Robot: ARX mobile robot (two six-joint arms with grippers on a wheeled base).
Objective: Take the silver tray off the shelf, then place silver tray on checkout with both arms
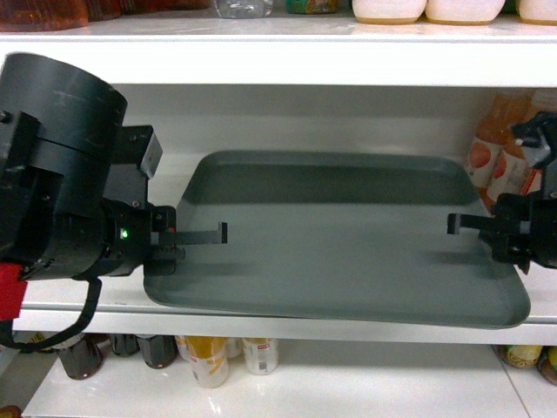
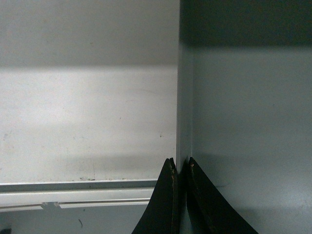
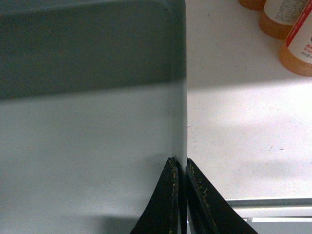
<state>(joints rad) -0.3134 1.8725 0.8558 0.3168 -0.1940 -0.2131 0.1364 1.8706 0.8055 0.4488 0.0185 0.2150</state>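
Both end effectors pinch silver tray [image 1: 348, 244] beside juice bottles [image 1: 492, 161].

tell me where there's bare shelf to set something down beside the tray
Bare shelf shows right of the tray, between its rim and the orange bottles at the back right. Another bare strip lies left of the tray's rim, seen in the left wrist view. Both are partly taken: the left gripper and right gripper clamp the rims there.
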